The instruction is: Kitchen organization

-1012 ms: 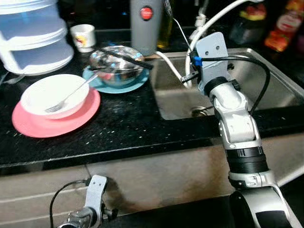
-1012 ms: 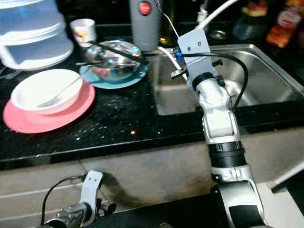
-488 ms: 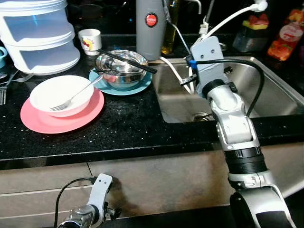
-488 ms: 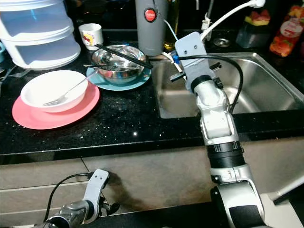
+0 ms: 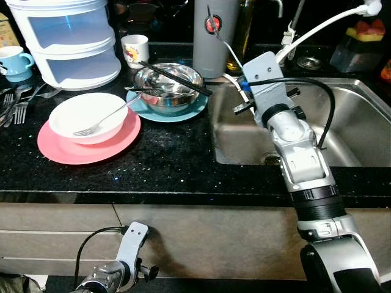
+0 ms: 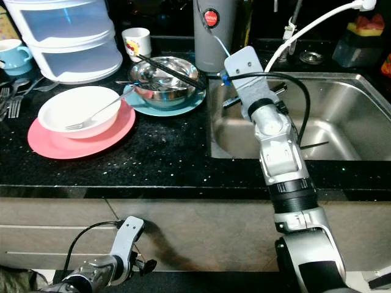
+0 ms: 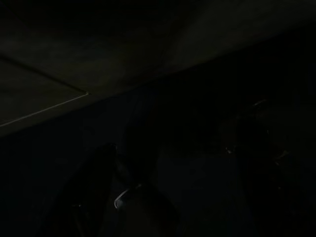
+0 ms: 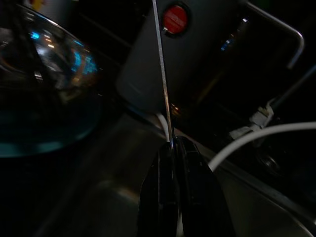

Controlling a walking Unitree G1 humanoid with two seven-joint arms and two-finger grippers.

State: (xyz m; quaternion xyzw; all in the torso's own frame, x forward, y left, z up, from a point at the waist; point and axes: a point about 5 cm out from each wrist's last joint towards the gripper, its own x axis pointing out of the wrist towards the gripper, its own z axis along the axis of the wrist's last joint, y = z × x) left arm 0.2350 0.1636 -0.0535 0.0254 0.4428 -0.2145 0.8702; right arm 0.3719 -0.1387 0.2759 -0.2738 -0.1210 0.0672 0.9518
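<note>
My right gripper (image 8: 174, 148) is shut on a thin metal utensil (image 8: 161, 74), whose shaft rises straight out from between the fingers. From the head, that utensil (image 5: 221, 38) sticks up in front of the grey canister (image 5: 214, 30), above the sink's back left corner. The right wrist mount (image 5: 264, 76) hides the fingers there. A steel bowl (image 5: 168, 85) with black chopsticks (image 5: 177, 77) across it sits on a blue plate (image 5: 186, 110). A white bowl (image 5: 85, 116) holding a fork (image 5: 109, 115) rests on a pink plate (image 5: 73, 145). My left arm (image 5: 125, 262) hangs idle below the counter.
The steel sink (image 5: 348, 122) lies to the right, with a white hose (image 5: 317, 27) arching over it. At the back left stand a white stacked container (image 5: 73, 43), a printed cup (image 5: 135, 49) and a blue cup (image 5: 15, 61). Loose forks (image 5: 15, 105) lie at the far left.
The whole picture has shifted as the camera moved, bringing in more of the counter's left side. My right gripper keeps the utensil by the sink's back left corner.
</note>
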